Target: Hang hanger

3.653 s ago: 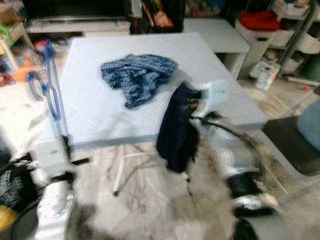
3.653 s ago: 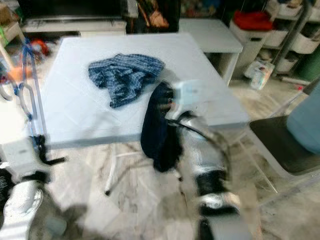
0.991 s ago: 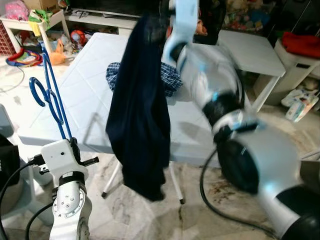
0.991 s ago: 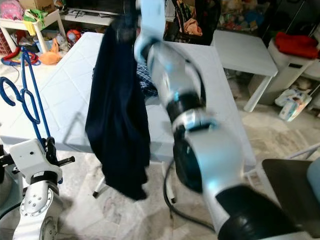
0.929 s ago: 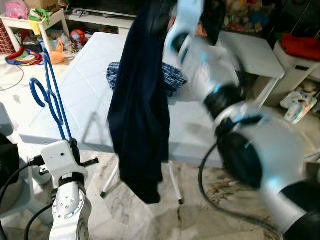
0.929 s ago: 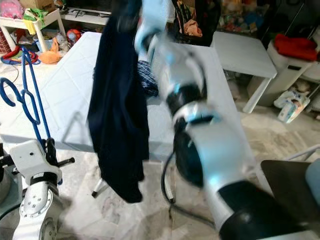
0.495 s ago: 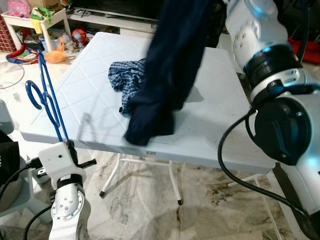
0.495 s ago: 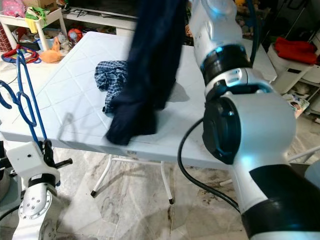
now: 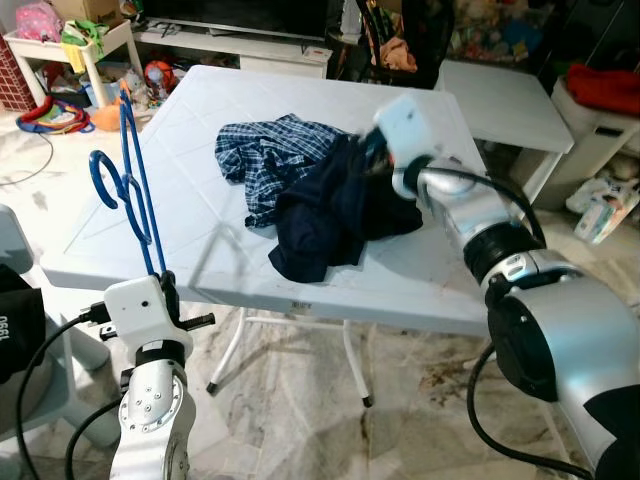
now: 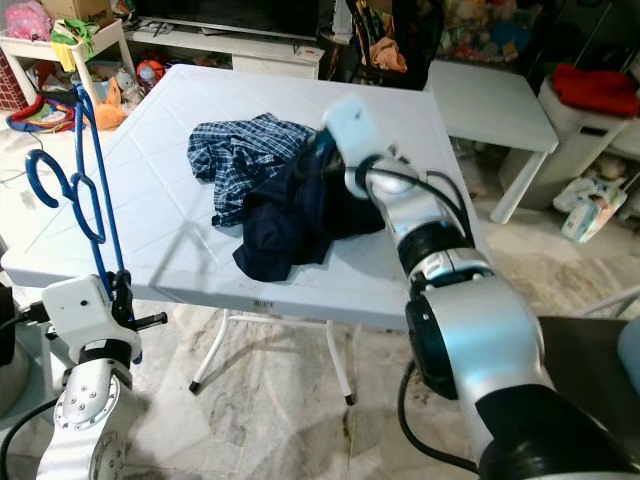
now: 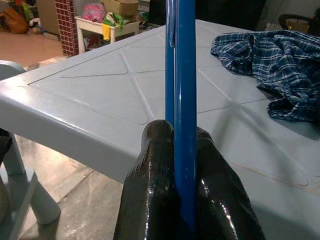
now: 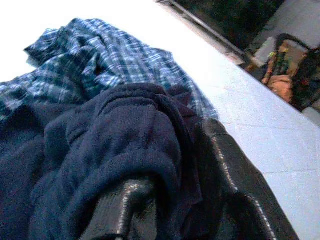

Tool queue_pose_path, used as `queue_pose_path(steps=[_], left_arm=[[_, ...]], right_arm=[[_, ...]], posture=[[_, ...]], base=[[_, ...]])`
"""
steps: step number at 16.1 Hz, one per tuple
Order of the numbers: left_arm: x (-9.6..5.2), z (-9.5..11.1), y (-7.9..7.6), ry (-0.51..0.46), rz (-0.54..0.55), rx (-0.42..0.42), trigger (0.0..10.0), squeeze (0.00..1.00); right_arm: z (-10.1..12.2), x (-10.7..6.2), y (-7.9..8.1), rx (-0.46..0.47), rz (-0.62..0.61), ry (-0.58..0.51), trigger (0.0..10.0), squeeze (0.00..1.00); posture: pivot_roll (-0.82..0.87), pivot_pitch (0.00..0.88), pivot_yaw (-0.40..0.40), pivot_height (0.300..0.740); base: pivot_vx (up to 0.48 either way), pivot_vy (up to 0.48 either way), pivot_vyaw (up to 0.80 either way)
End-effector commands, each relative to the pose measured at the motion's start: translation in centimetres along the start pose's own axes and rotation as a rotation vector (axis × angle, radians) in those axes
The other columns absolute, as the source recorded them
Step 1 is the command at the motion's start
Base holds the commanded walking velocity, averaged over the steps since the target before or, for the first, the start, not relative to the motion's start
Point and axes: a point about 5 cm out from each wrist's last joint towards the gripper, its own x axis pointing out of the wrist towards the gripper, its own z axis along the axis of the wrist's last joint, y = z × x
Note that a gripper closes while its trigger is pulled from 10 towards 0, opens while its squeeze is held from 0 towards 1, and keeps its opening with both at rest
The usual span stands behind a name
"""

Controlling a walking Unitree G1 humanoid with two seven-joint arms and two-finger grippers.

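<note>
Change: dark blue garment [image 9: 335,210] hung high half a second ago; now heaped on white table [image 9: 190,125] beside plaid shirt [image 9: 265,160]
Right gripper [image 12: 175,192]: fingers pinch garment
Left gripper [image 11: 180,200]: clamps blue hanger [image 9: 125,180] upright, near-left
Meaning: garment being put aside, empty hanger still to hang up

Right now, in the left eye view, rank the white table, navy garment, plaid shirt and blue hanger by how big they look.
1. white table
2. navy garment
3. plaid shirt, close to the garment and partly under it, so unsure
4. blue hanger, thin, nearer the camera
</note>
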Motion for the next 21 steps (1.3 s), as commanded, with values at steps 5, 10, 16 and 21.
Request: queue_pose_path(steps=[5,10,16,21], left_arm=[[-0.2,-0.4,-1.0,0.026,-0.031,-0.023,10.0,0.00],[-0.7,-1.1,-0.8,0.057,-0.049,-0.018,10.0,0.00],[-0.8,-1.3,-1.1,0.073,-0.057,-0.020,10.0,0.00],[-1.1,-1.5,-1.2,0.098,-0.092,-0.011,10.0,0.00]], right_arm=[[-2.5,-1.2,-0.7,0.097,0.109,0.031,10.0,1.00],[-9.1,-4.1,-0.3,-0.176,0.286,0.247,10.0,1.00],[-9.8,-5.9,-1.5,-0.240,0.403,0.281,10.0,1.00],[-8.4,-6.8,-2.6,-0.131,0.479,0.214,10.0,1.00]], posture=[[0.04,0.000,-0.097,0.740],[0.02,0.000,-0.089,0.740],[0.01,0.000,-0.082,0.740],[0.02,0.000,-0.081,0.740]], base=[[0.000,0.000,0.00],[0.000,0.000,0.00],[0.000,0.000,0.00],[0.000,0.000,0.00]])
